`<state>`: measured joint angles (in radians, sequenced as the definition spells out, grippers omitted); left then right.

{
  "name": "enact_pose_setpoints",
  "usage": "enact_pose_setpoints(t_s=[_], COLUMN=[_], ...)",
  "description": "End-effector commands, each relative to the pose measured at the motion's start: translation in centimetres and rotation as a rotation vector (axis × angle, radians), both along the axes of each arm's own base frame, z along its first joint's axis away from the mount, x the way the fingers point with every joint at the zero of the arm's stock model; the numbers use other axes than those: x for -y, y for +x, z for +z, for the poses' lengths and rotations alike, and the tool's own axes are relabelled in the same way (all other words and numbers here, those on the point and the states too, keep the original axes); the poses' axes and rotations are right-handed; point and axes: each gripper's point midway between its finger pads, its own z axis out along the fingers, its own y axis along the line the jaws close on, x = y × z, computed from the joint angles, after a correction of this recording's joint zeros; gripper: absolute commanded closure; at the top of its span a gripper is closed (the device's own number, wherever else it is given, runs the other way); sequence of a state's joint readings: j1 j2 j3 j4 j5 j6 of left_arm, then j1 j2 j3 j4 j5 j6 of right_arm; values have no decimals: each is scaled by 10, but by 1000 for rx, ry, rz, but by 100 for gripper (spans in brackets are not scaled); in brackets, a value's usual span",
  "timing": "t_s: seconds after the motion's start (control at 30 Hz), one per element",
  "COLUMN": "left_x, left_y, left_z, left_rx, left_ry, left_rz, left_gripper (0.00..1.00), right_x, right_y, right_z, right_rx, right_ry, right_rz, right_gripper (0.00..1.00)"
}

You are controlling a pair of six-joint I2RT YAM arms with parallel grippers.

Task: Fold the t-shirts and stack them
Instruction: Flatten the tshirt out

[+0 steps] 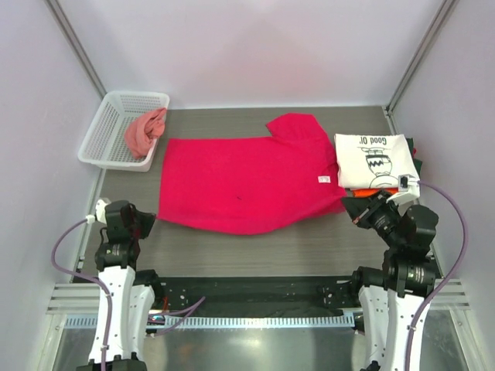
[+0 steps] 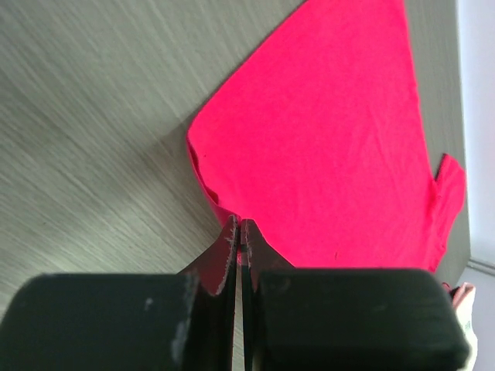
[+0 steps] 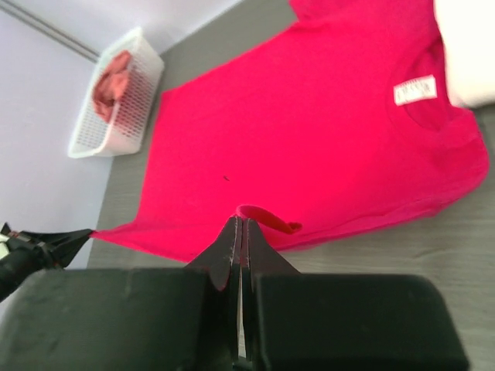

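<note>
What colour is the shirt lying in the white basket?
The shirt is salmon pink, and the top external view shows it best.

Looks like a robotics lab test cell, not a home. Boxed in by plain white panels [image 1: 255,46] on metal corner posts [image 1: 74,42]. Grey wood-grain table [image 1: 232,251], aluminium rails [image 1: 66,297] along near edge, left arm [image 1: 117,290] and right arm [image 1: 402,309] bolted there side by side (lilac cables [image 1: 54,256] looping loose). White plastic basket [image 1: 100,131] at back left corner.
</note>
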<state>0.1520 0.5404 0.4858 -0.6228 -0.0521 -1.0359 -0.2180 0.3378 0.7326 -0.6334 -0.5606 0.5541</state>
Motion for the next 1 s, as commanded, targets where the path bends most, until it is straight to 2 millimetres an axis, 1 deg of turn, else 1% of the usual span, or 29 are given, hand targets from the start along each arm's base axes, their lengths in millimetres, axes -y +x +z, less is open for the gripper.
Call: enact_pose_setpoints(t_s=[0.0, 0.07, 0.1, 0.17, 0.2, 0.23, 0.27, 0.3, 0.33, 0.37, 0.4, 0.47, 0.5, 0.53, 0.57, 0.6, 0.67, 0.83, 0.87, 0.9, 0.97], left_x=[-8, -8, -10, -12, -13, -14, -16, -17, -17, -18, -18, -21, -24, -26, -28, -30, -31, -35, -35, -35, -34], left_y=[-3, 1, 5, 16, 19, 23, 27, 32, 36, 42, 46, 53, 58, 60, 62, 66, 72, 90, 93, 96, 105], left_z=[-12, -16, -15, -15, -14, -15, -11, -15, -15, -11, -15, -14, -12, -11, -10, -7, -3, -1, 0, 0, -3], left_rx=[-31, -53, -55, -68, -73, -82, -80, -97, -97, -80, -96, -93, -95, -99, -99, -96, -85, -84, -81, -82, -92], left_ry=[-12, -17, -16, -17, -16, -17, -18, -23, -34, -37, -42, -43, -35, -30, -27, -20, -19, -24, -25, -28, -36], left_rz=[68, 72, 75, 82, 86, 89, 96, 99, 109, 115, 117, 131, 141, 148, 154, 161, 165, 179, 175, 174, 164], left_gripper=[100, 100, 100, 100, 100, 100, 100, 100, 100, 100, 100, 100, 100, 100, 100, 100, 100, 100, 100, 100, 100], right_x=[15, 20, 21, 21, 18, 20, 22, 26, 30, 32, 34, 37, 37, 38, 38, 39, 39, 42, 41, 42, 39], right_y=[14, 30, 40, 58, 65, 77, 83, 89, 97, 102, 106, 116, 121, 125, 131, 136, 145, 175, 179, 186, 195], right_z=[-35, -38, -49, -41, -41, -45, -45, -41, -44, -37, -34, -33, -26, -23, -27, -19, -17, -9, -2, -7, -2], right_rx=[-119, -132, -186, -166, -178, -196, -202, -195, -212, -195, -190, -198, -183, -175, -192, -173, -170, -174, -162, -176, -166], right_ry=[-29, -20, -1, 22, 37, 45, 47, 37, 36, 24, 20, 18, 17, 16, 21, 18, 17, 2, 4, 11, 23], right_rz=[-62, -74, -64, -51, -27, -25, -30, -45, -55, -57, -64, -69, -67, -61, -55, -54, -36, -3, 7, 10, 21], right_gripper=[99, 99, 99, 99, 99, 99, 99, 99, 99, 99, 99, 99, 99, 99, 99, 99, 99, 99, 99, 99, 99])
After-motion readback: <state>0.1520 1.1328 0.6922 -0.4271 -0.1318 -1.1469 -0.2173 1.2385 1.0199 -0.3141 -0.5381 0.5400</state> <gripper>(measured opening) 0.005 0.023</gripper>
